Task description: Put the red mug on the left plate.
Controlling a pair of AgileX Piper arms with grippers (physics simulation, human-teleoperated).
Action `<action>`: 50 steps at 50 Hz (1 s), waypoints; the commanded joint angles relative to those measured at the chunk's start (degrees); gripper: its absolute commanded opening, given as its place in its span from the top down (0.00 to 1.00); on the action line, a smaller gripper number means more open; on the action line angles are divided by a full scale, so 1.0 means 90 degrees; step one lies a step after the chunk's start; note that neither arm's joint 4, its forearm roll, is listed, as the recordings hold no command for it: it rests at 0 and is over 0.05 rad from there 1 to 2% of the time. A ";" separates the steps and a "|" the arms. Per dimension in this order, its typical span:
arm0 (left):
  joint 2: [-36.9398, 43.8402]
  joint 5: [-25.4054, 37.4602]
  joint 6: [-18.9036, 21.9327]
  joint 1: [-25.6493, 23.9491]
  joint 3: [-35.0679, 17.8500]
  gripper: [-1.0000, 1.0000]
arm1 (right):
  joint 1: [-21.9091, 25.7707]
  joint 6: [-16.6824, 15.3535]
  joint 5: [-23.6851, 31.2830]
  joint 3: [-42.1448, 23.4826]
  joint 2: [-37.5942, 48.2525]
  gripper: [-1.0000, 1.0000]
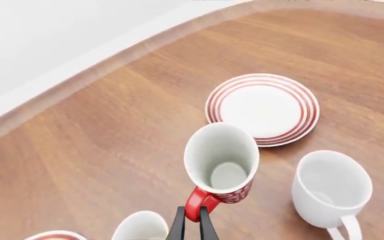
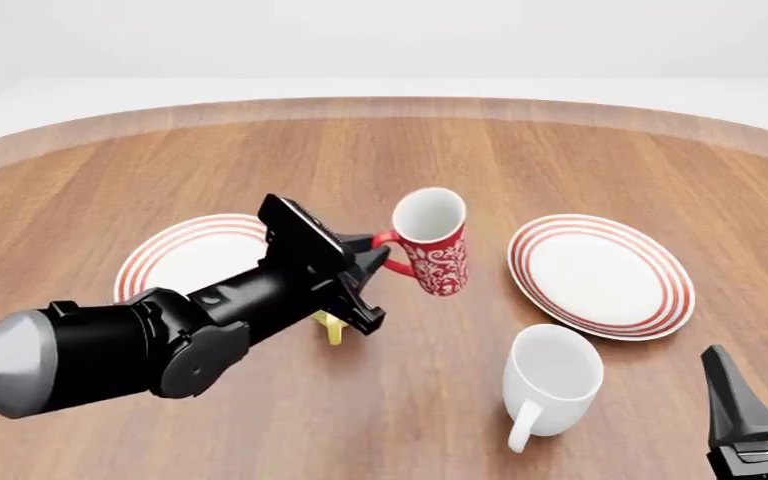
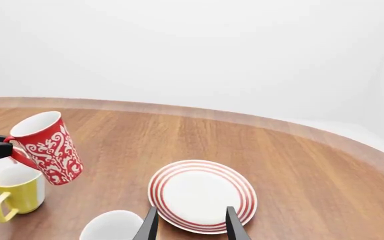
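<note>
At the tips of the left gripper (image 1: 192,219), the two dark fingers (image 1: 177,225) are pinching the red loop handle (image 1: 197,203) of the red mug (image 2: 428,240), and the mug is hanging from that pinch, lifted off the wood and tilting, with its white inside showing toward the front camera. In the right wrist view the mug (image 3: 46,146) is leaning noticeably, rim tipped toward the handle side, which suggests the load is swinging on a narrow hold.

Outward from the grasp, the left arm (image 2: 157,340) is reaching in across the left plate (image 2: 177,255), covering part of it, while the mug is sitting in the air between the two plates, nearer the right one's rim and not yet over the left one. A yellow mug (image 3: 18,195) is standing just below and beside the carried mug, mostly hidden by the arm in the front view. The plain white mug (image 2: 551,380) and the right plate (image 2: 602,275) are lying on the other side.

To do this step well, the carry is calling for a slow sideways move toward the left plate, keeping enough height to pass the yellow mug, then letting the base level out before lowering near the plate's middle, since a tilted mug set on a shallow rim would likely tip.

The right gripper (image 3: 190,225) is idling low near the table edge, its fingers spread with nothing between them.
</note>
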 commanded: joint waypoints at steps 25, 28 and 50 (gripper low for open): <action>-0.0357 -0.0077 -0.0003 0.0278 0.0123 1.00 | -0.0002 -0.0002 0.0008 -0.0007 0.0000 0.00; -0.0408 -0.0087 -0.0022 0.0307 0.0146 1.00 | 0.0002 -0.0005 0.0004 -0.0007 0.0000 0.00; -0.0572 -0.0204 -0.0066 0.0442 0.0314 1.00 | 0.0008 -0.0073 -0.0048 0.0039 0.0000 0.00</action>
